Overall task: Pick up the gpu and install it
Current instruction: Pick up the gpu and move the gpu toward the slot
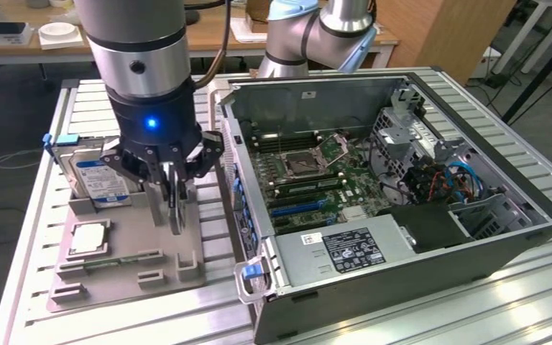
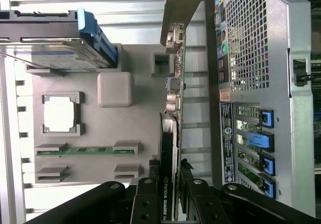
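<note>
gpu [image 1: 175, 219], exterior view first: where is it? (M.)

Held upright in the hand above the grey tray [image 1: 152, 241], at about 9 o'clock from the open computer case [image 1: 430, 277] and 3 o'clock from the hard drive [image 1: 98, 180]. Tray and case both sit on the slatted table [image 1: 468, 320]. The hand [image 1: 175, 188] comes straight down and pinches the gpu across its thin faces. The lower edge is clear of the tray. (K.)

Appearance? (M.)

A thin dark plate seen nearly edge-on, with little detail. (K.)

Wrist view? (M.)

The gpu [image 2: 169, 153] runs as a narrow black strip between the tray [image 2: 135, 128] and the rear of the case [image 2: 256, 58]. The fingers [image 2: 145, 204] flank it on both flat sides, and the hand [image 2: 169, 184] is closed on it. White lettering [image 2: 166, 204] reads NVIDIA QUADRO. A pale metal bracket [image 2: 173, 18] sits at the far end, with small connectors along the edge before it. (K.)

Handling? (M.)

My judgement: light and stiff but fragile. The faces are smooth, so it could pivot in a narrow pinch, and the bracket end is likely the heavier. Grip the flat body near the middle, clear of the connector edge and the bracket. (K.)
</note>
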Controlling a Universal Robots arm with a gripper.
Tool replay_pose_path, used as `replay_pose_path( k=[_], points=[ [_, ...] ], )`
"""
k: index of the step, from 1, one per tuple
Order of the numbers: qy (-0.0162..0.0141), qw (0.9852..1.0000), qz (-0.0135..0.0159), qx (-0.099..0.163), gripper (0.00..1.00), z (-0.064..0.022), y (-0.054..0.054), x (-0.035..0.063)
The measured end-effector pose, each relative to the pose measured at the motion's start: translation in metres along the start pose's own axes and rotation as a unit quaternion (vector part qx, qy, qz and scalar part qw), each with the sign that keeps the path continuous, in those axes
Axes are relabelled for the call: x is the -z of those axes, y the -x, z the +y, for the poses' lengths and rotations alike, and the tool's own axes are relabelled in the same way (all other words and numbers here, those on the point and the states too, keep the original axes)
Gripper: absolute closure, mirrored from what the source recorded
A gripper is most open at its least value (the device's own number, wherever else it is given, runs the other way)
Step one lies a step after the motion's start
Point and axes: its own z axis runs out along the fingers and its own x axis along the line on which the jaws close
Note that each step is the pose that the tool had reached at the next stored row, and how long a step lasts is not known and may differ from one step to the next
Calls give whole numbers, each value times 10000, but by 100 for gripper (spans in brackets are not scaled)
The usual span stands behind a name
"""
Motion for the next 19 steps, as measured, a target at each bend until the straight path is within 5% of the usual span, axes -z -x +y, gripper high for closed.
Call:
replay_pose_path(
  k=[19],
  points=[
    [0,10000,0,0,74,17,8,347]
  ],
)
